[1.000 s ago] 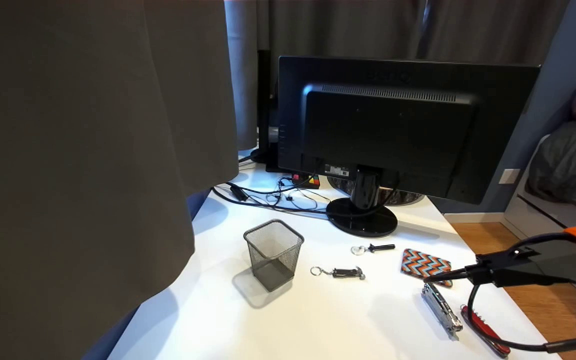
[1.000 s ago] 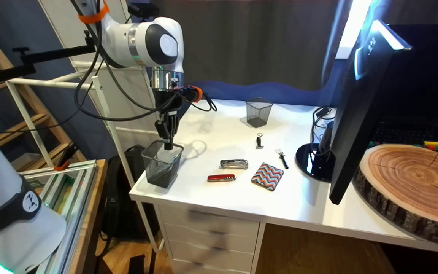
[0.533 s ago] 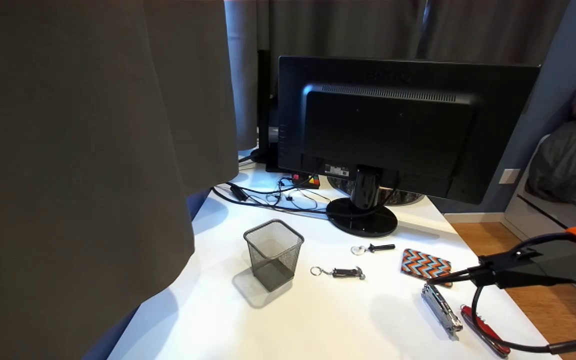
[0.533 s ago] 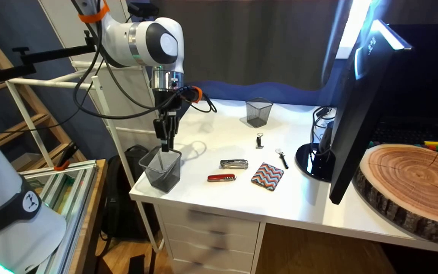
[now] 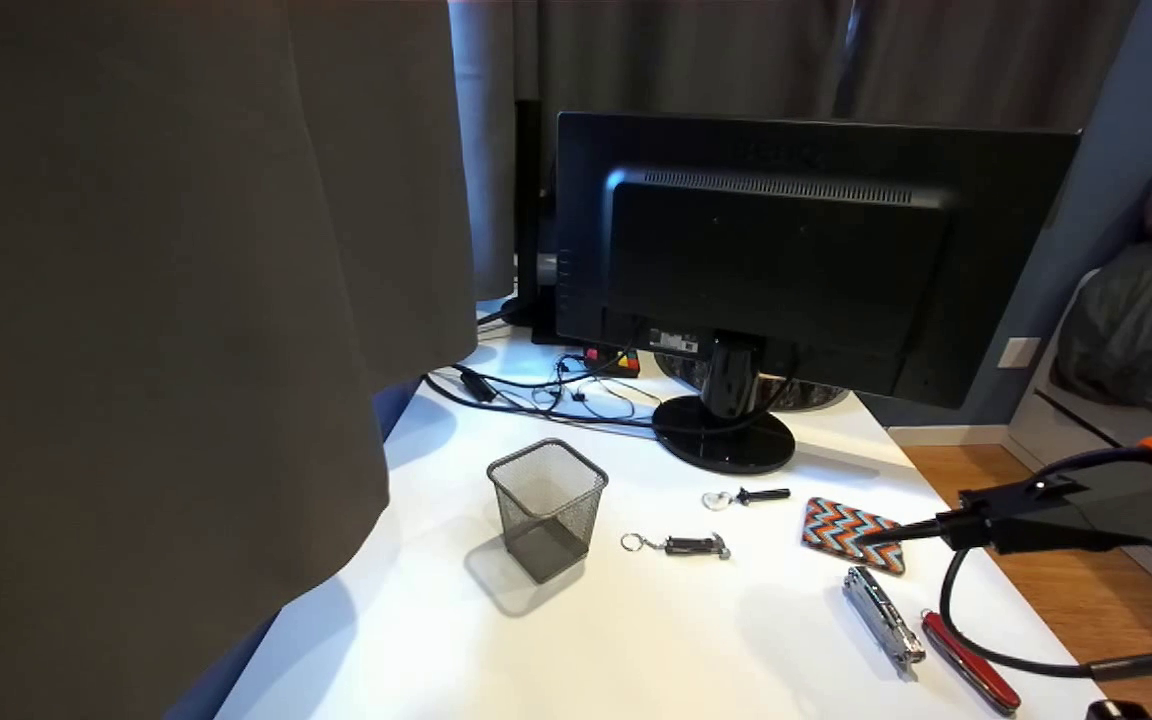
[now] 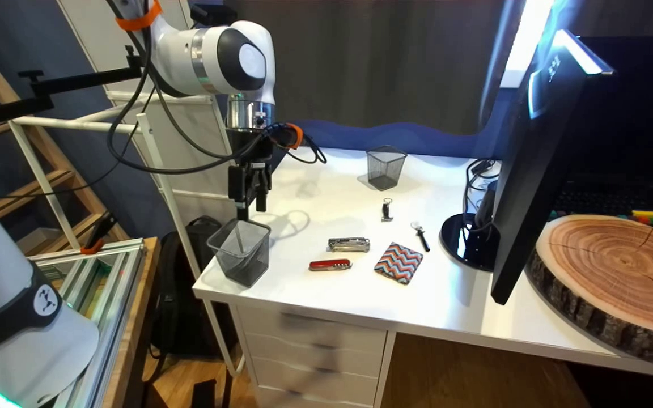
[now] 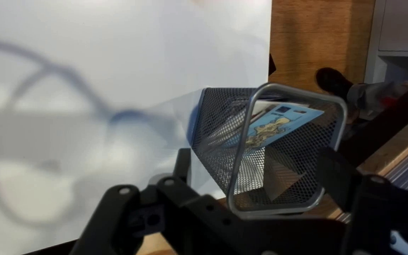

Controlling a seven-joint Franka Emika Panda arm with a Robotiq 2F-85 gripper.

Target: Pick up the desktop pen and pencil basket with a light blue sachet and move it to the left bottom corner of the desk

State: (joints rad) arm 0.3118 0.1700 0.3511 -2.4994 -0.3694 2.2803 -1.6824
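Black claw [image 6: 251,213] higher, spread wider; basket [image 6: 242,254] below.

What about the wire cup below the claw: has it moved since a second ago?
Yes, slightly: in an exterior view, the mesh cup has shifted down the picture, nearer the front edge of the desk; whether slid or lowered is unclear.

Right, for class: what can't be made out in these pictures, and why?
Markings on the light blue sachet: too small to read, wrist view.
Other contents of the pen basket: hazy behind its mesh, wrist view.
Screen of the monitor: hidden by its back in an exterior view.
Arm: cut off by the top edge in an exterior view.
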